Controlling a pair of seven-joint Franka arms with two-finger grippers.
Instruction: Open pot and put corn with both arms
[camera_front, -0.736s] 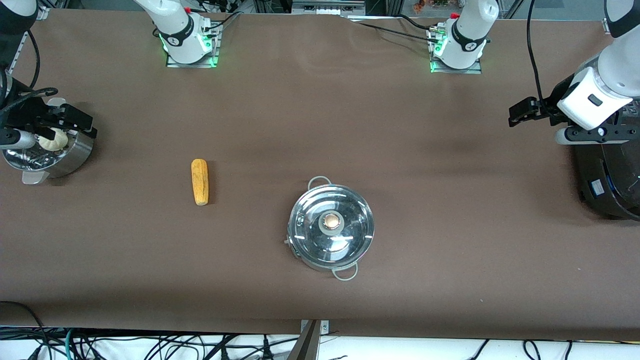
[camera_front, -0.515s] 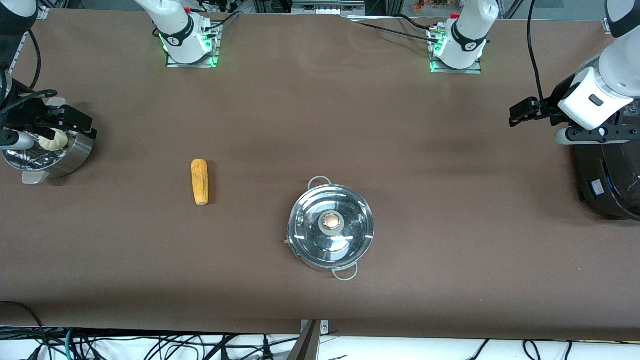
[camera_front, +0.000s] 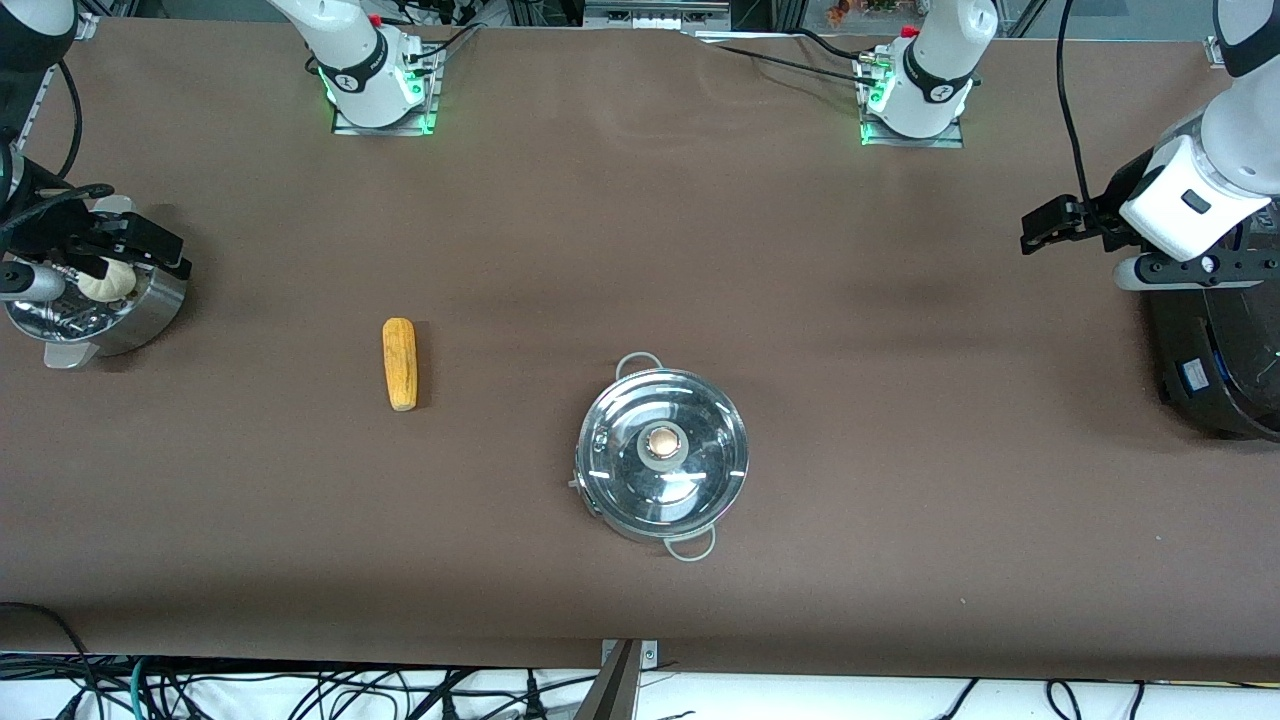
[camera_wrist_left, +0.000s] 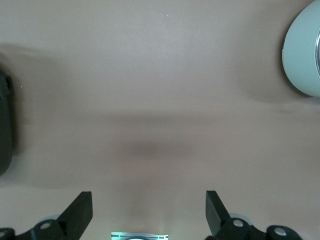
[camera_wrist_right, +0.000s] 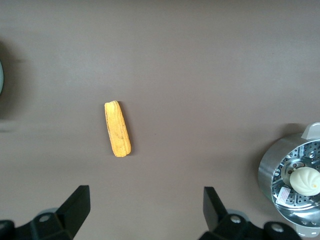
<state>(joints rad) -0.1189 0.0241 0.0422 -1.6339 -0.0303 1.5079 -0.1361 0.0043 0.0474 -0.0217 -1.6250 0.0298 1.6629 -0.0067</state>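
Note:
The steel pot (camera_front: 628, 522) stands mid-table, near the front camera, with its glass lid (camera_front: 705, 445) on and the copper knob (camera_front: 662, 441) on top. The yellow-orange corn (camera_front: 400, 364) lies on the cloth toward the right arm's end; it also shows in the right wrist view (camera_wrist_right: 117, 129). My right gripper (camera_front: 178, 255) hangs open and empty over the steamer; its fingers (camera_wrist_right: 75, 202) are spread wide. My left gripper (camera_front: 1032, 230) is open and empty above the table beside the black cooker; its fingers (camera_wrist_left: 80, 207) are wide apart. The pot is at the edge of both wrist views.
A perforated steel steamer (camera_front: 160, 310) with a white bun (camera_front: 105, 283) stands at the right arm's end, also in the right wrist view (camera_wrist_right: 270, 175). A large black cooker (camera_front: 1215, 360) stands at the left arm's end. Brown cloth lies between corn, pot and cooker.
Both hands have stayed where they were. The pot, lid and corn have not moved.

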